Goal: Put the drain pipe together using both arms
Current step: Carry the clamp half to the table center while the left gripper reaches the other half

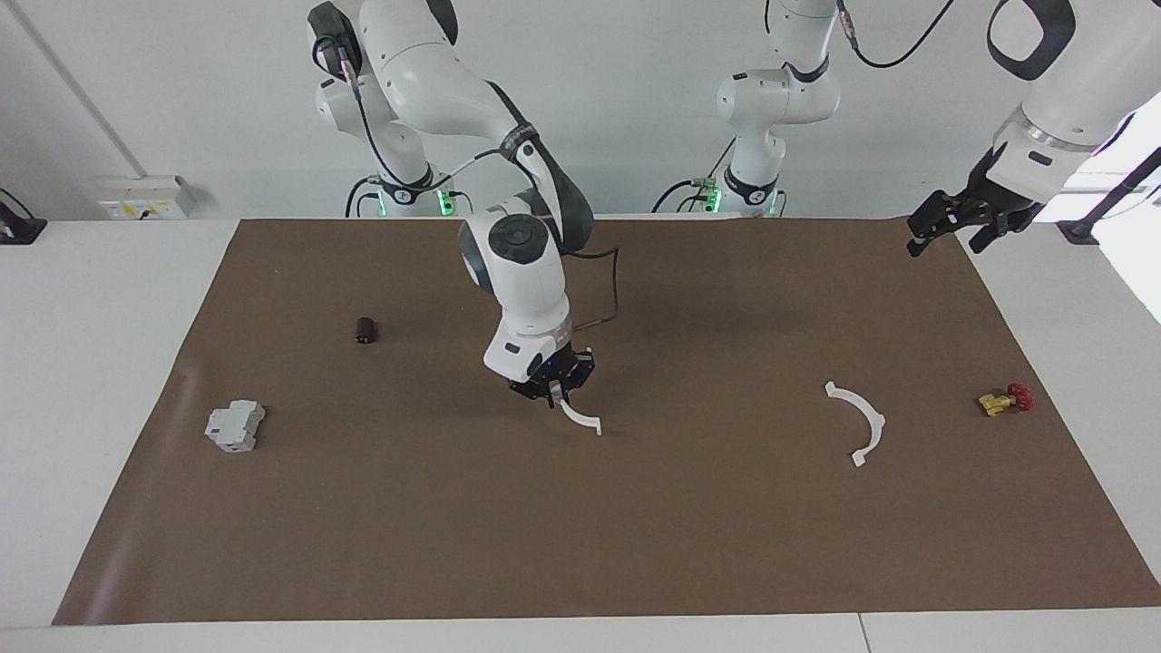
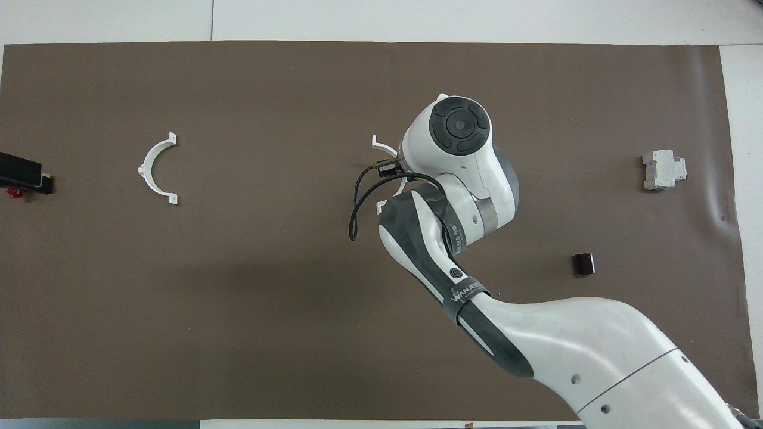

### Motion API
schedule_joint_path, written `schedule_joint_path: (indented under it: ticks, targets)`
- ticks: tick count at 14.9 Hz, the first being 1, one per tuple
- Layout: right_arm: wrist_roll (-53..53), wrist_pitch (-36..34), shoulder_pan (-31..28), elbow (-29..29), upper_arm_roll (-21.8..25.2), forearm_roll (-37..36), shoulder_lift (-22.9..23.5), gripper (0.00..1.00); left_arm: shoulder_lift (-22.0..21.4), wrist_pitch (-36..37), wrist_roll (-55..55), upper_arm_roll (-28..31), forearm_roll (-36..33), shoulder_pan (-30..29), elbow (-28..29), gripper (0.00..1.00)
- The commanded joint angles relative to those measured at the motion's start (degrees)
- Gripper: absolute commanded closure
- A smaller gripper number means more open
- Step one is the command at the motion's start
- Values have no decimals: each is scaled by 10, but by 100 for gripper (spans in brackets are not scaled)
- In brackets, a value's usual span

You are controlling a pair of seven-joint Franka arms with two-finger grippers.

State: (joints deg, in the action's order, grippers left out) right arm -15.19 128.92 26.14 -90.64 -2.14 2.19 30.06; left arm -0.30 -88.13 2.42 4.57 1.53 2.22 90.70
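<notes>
One white half-ring arc of the drain pipe is held just above mid-mat; in the overhead view only its two ends show from under the right arm's wrist. My right gripper is down at this arc with its fingers closed on it near the mat. The other arc lies free toward the left arm's end and also shows in the overhead view. My left gripper waits open and empty, raised over the middle of the mat's edge by the left arm's end; its tip shows in the overhead view.
A yellow valve with a red handle lies beside the free arc, toward the left arm's end. A grey boxy block and a small dark cylinder lie toward the right arm's end. A brown mat covers the table.
</notes>
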Motion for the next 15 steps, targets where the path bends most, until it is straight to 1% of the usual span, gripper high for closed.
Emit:
schedule_joint_path:
  ticks: [1,2,3,5,7,8,11,12,13,14,15]
  targets:
    - [4,20,8,-7,2,-24,12,100,-35,-78,8,2,-7,0,67,0]
    - [5,20,14,-7,2,-26,18,100,-40,-124,5,2,-7,0,89,0]
    - [6,27,16,-6,2,-30,27,100,-36,-147,5,2,-7,0,94,0]
    - [8,34,16,-8,2,-34,36,100,-16,-171,7,2,-8,-2,97,0]
    - [20,31,16,-8,2,-40,37,100,1,-209,8,2,-8,-2,114,0]
    - [31,32,16,-12,2,-42,37,100,13,-225,8,3,-10,1,119,0]
    - [32,35,16,-18,2,-42,37,100,67,-274,8,3,-10,5,123,0]
    - [32,36,17,-19,2,-42,37,83,81,-294,9,3,-10,5,127,0]
    - [32,36,17,-18,2,-42,37,55,95,-316,9,3,-10,4,132,0]
    - [28,37,16,-16,2,-42,36,14,108,-340,9,3,-10,6,140,0]
    - [28,34,16,-9,2,-42,36,0,117,-364,9,3,-10,6,154,0]
